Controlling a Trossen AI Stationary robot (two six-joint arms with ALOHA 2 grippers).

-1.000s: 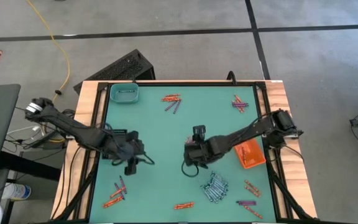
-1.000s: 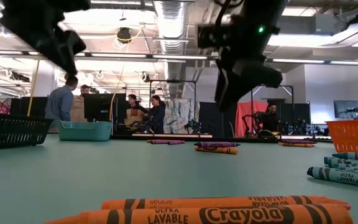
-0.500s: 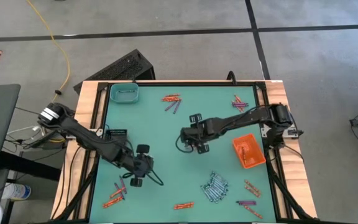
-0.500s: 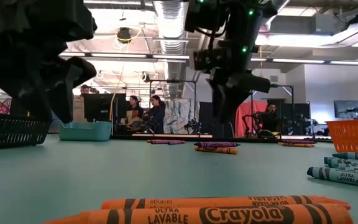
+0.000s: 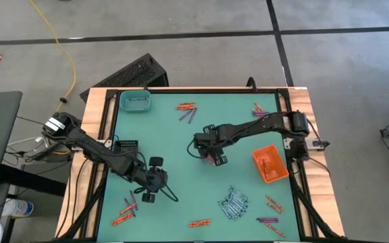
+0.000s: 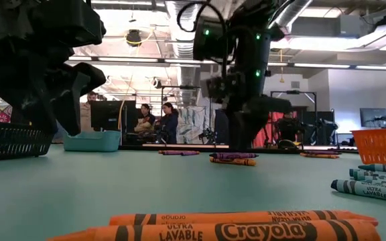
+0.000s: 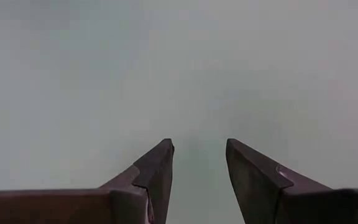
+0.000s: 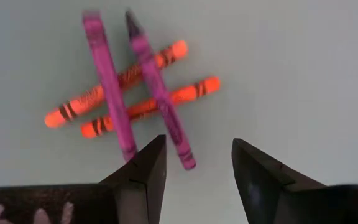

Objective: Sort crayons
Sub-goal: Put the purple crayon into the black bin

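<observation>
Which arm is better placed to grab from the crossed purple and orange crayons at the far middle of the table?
Right, I'd judge. The right gripper is open and nearer that crossed cluster, and its wrist view shows the purple crayons ahead. The left gripper, also open, sits near-side over bare table.

High view: straight down over whole table [image 5: 201,135]. Low view: table height, level across it toward room. Wrist views: close, aimed down at tabletop. Orange tray [image 5: 270,165] shared by high and low.

Bright, even overhead light; the low view's nearest crayons [image 6: 246,231] sharp, the room behind soft.
</observation>
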